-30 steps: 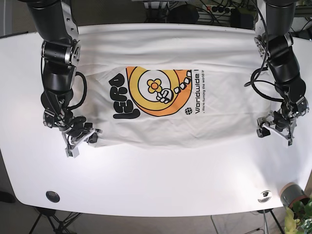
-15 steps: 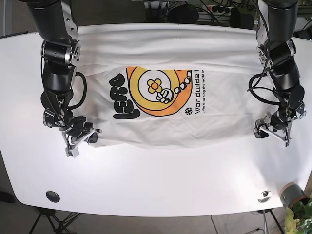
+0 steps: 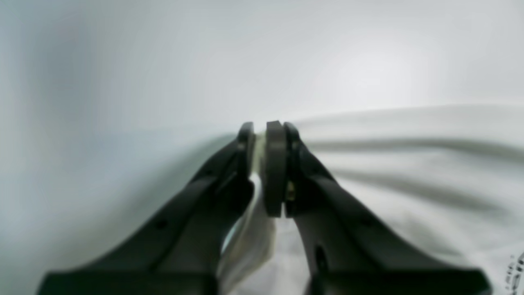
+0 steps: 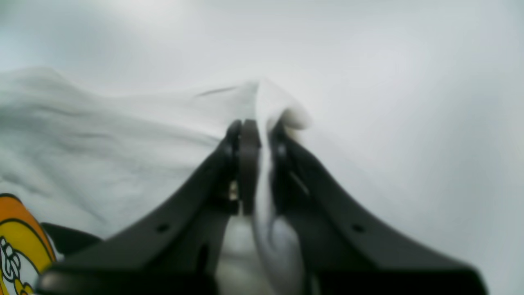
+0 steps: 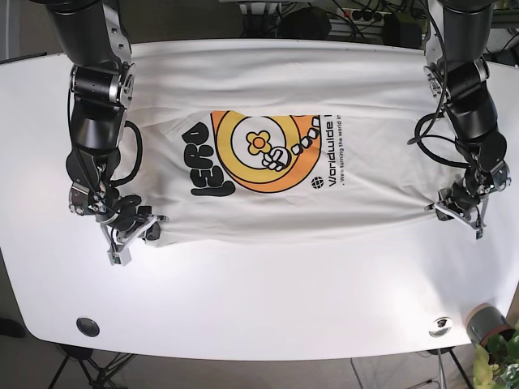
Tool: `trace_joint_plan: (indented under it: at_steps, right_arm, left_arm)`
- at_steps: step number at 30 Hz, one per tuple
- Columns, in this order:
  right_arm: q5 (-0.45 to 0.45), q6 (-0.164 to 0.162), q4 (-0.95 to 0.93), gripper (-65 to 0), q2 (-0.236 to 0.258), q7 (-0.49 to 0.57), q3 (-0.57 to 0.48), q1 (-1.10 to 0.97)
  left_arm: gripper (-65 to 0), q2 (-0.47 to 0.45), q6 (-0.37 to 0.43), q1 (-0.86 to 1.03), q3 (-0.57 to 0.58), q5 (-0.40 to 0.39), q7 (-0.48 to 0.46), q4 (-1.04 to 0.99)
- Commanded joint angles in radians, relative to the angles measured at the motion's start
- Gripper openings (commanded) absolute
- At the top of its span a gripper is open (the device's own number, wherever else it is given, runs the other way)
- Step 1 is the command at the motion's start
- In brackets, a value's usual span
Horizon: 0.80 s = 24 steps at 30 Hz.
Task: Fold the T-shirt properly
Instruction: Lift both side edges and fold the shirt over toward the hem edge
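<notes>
Both grippers shifted slightly since a second ago, each clamped on a near corner of the T-shirt.
Left gripper [image 5: 458, 212] moved a little toward the far edge of the table [image 5: 268, 316] and pulled its corner taut; right gripper [image 5: 130, 235] barely shifted. T-shirt [image 5: 276, 105] lay spread print-up across the table's middle, reaching to the far edge, with the near hem stretched between the two grippers. Wrist views showed white cloth pinched between nearly closed jaws on both sides, left gripper [image 3: 262, 164] and right gripper [image 4: 256, 164]. Holding both near corners likely set up lifting the hem over toward the far edge for a fold. Print [image 5: 259, 154] read "LERO" by an orange-yellow ring with a flower, plus "Worldwide" cut off by a crease; the smaller line was too small to read.
</notes>
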Motion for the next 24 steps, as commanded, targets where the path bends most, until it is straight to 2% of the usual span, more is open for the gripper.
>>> trace_joint_plan:
  at_steps: [1,5,10,20,24]
  right_arm:
    - [0.014,0.001,0.075,-62.8,0.013,0.002,0.001,0.036]
    - [0.014,0.001,0.136,-62.8,0.013,-0.041,0.001,0.033]
    - [0.014,0.001,0.285,-62.8,0.019,-0.123,0.003,-0.01]
    - [0.014,0.001,0.587,-62.8,0.019,-0.258,0.003,-0.121]
    - [0.014,0.004,0.716,-62.8,0.011,-0.305,0.056,-0.191]
  left_arm:
    - [-65.0,-0.02,-0.002,0.002,-0.003,-0.013,-0.022,0.13]
    - [-65.0,-0.008,-0.002,0.039,-0.003,-0.016,0.035,0.256]
    - [-65.0,0.006,-0.039,0.076,-0.004,-0.076,0.109,0.398]
    - [-65.0,0.006,-0.044,0.153,-0.007,-0.162,0.176,0.569]
    - [-65.0,0.006,-0.044,0.2,-0.049,-0.171,0.182,0.627]
